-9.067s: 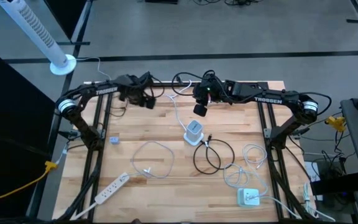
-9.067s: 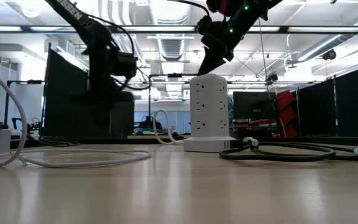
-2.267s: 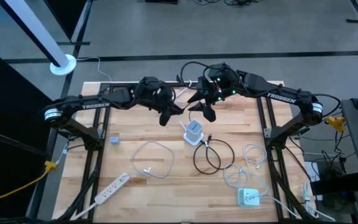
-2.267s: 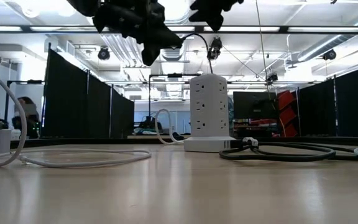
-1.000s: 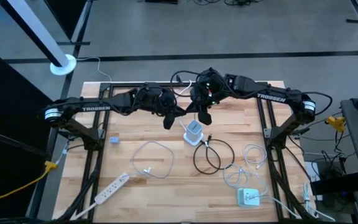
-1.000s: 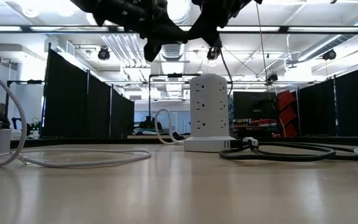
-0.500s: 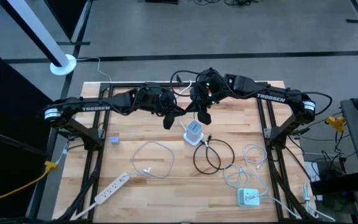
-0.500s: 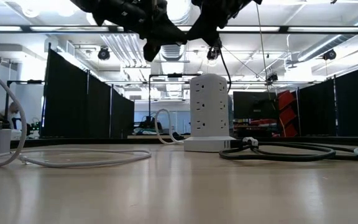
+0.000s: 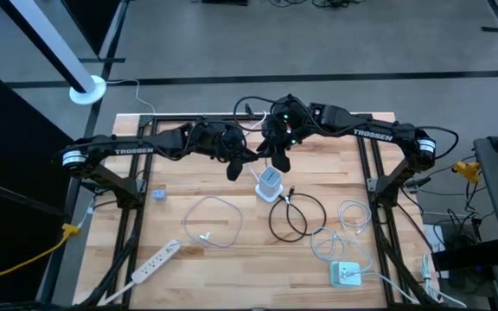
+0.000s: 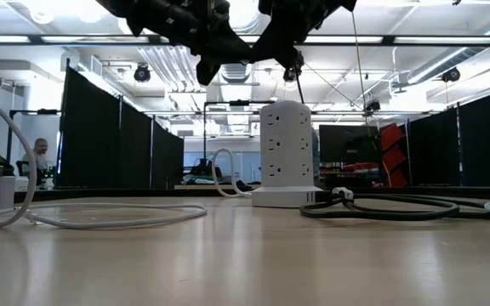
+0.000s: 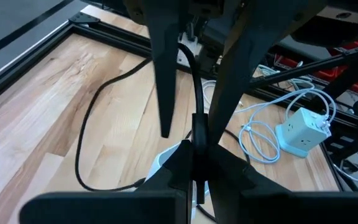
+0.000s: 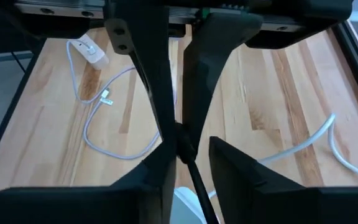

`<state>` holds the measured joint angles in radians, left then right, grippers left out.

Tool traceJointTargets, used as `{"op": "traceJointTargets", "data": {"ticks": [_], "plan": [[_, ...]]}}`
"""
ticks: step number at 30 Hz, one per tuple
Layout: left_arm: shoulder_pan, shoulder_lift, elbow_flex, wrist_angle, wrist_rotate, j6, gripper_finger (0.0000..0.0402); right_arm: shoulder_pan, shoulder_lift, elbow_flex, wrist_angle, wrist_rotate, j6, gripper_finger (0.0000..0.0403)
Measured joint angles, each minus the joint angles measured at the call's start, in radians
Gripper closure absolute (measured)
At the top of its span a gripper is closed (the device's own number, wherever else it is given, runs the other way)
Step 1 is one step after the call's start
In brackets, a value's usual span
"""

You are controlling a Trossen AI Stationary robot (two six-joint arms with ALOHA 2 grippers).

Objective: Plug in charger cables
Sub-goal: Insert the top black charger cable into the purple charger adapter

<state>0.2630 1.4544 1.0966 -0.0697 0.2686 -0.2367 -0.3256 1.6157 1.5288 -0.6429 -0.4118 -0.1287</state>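
Both grippers hang above the white socket tower (image 9: 269, 183) at mid-bench, held clear of its top.

Left gripper (image 9: 234, 167): jaws clamped on the black cable (image 11: 194, 93), which passes upright between its fingers (image 11: 161, 74).

Right gripper (image 9: 280, 159): jaws slightly apart, with the same black cable (image 12: 188, 163) running in the gap; whether they grip it cannot be told.

Both arms reach inward from the bench's left and right sides, wrists angled down toward the tower. The cable's black loop (image 9: 290, 216) lies on the bench beside the tower.
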Motion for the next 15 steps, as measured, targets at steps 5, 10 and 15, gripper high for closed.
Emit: {"op": "traceJointTargets", "data": {"ticks": [5,10,15], "plan": [[0.000,0.000,0.000,-0.001,-0.003,0.003,0.0382,0.000,0.000,0.000,-0.003,-0.013,-0.009,0.0389],[0.000,0.000,0.000,0.001,-0.027,0.017,0.0382,0.000,-0.001,0.000,-0.003,-0.010,-0.004,0.0389],[0.000,-0.007,0.000,0.010,-0.066,0.018,0.0348,0.000,-0.020,0.001,-0.002,0.006,-0.029,0.0389]]}}
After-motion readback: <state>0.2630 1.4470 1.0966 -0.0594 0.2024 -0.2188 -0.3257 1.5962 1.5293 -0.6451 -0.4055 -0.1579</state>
